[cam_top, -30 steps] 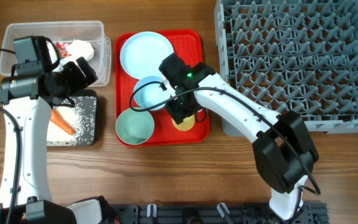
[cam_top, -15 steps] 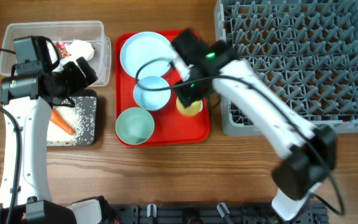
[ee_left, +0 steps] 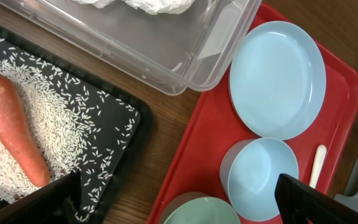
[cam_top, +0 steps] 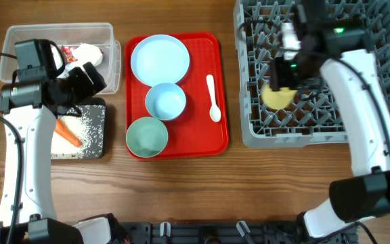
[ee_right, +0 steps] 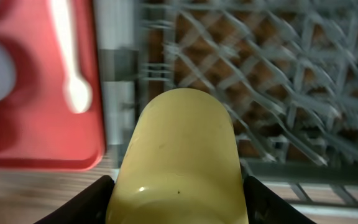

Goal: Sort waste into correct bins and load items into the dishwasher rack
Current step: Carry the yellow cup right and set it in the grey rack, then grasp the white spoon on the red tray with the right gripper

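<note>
— Right gripper (ee_right: 179,193): state?
— Closed on the cup (ee_right: 178,149), which is held over the left part of the rack (cam_top: 296,139).
— Step?
— Rack loading. Next, the cup is to be lowered between the tines (cam_top: 330,102), then released.

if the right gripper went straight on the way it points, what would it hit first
The right gripper, shut on the yellow cup, points at the left part of the dishwasher rack, so the cup would probably meet its tines first; the gap is unclear.
</note>
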You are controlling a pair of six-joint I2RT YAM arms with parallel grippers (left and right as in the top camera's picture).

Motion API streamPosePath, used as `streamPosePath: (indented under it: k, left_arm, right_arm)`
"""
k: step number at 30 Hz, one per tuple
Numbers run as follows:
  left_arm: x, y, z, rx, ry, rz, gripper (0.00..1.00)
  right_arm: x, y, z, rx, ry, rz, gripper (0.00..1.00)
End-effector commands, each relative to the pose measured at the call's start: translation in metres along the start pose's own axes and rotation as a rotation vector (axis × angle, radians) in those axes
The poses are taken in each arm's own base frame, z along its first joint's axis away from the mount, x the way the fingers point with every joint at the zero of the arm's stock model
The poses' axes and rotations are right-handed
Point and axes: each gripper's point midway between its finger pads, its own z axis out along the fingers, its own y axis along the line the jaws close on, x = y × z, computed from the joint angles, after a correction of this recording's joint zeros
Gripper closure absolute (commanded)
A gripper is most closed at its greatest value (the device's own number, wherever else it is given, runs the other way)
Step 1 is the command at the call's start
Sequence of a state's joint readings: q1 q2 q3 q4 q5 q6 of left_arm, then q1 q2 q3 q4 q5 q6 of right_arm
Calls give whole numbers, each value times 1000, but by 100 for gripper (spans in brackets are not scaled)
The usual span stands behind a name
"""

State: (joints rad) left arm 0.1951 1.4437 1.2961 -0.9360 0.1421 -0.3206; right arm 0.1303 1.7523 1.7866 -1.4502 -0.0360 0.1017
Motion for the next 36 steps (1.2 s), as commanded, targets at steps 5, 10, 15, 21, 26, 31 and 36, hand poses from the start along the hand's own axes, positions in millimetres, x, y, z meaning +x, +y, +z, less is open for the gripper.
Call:
streamPosePath:
  k: [5, 10, 15, 21, 26, 31, 36]
  left_arm:
    - [-3, 3, 2, -11, -2, -15, 0]
    - [-3, 3, 2, -11, -4, -14, 0]
    - [-3, 3, 2, -10, -5, -14, 0]
    - [-2, 3, 2, -12, -1, -14, 0]
    - [-2, 3, 2, -11, -1, -14, 0]
    - [-3, 2, 2, -10, -4, -14, 0]
    - [-4, 2, 2, -8, -7, -14, 0]
  right_arm:
    - [28, -43, 46, 38, 136, 146, 54]
    - [30, -40, 67, 17, 138, 145, 55]
    - [31, -40, 73, 16, 146, 145, 42]
    - [29, -40, 72, 15, 138, 145, 18]
    - [12, -37, 52, -5, 84, 139, 17]
    - [-18, -10, 12, -90, -36, 50, 18]
    - [-40, 38, -4, -125, -149, -67, 21]
